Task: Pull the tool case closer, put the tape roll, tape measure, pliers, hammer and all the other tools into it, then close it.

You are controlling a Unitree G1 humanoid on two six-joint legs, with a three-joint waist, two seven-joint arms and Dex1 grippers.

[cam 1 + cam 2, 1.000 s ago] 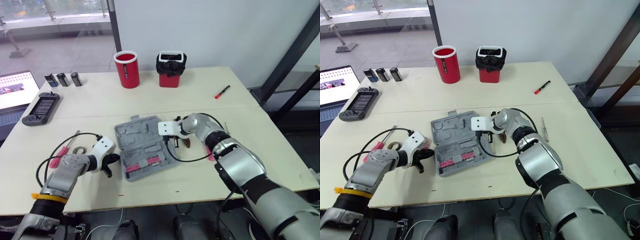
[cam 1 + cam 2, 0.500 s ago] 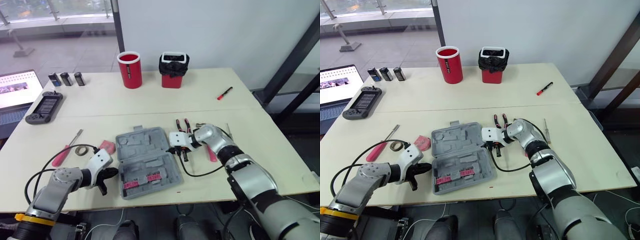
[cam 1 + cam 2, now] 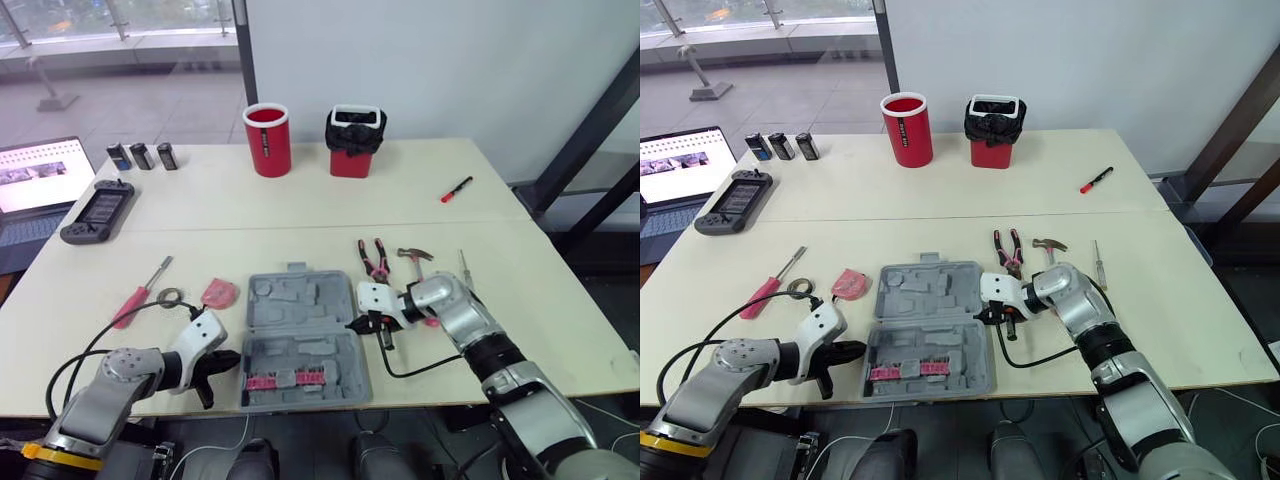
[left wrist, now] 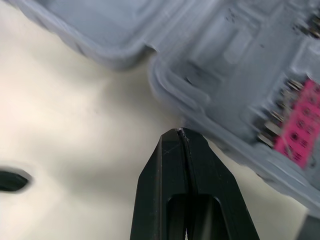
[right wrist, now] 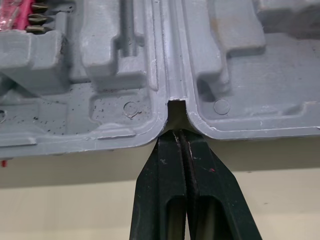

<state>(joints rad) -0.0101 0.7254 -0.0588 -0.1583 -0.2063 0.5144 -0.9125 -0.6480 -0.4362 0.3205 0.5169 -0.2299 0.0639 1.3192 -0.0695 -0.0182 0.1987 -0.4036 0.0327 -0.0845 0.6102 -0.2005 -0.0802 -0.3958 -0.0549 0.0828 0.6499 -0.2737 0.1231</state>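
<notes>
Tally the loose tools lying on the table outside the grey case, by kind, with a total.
Screwdrivers: 2
Pliers: 1
Hammer: 1
Tape measure: 1
Tape roll: 1
Total: 6

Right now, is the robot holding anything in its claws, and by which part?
Nothing is held. The left gripper is shut empty beside the left edge of the tool case; the right gripper is shut empty at the notch in its right edge.
</notes>
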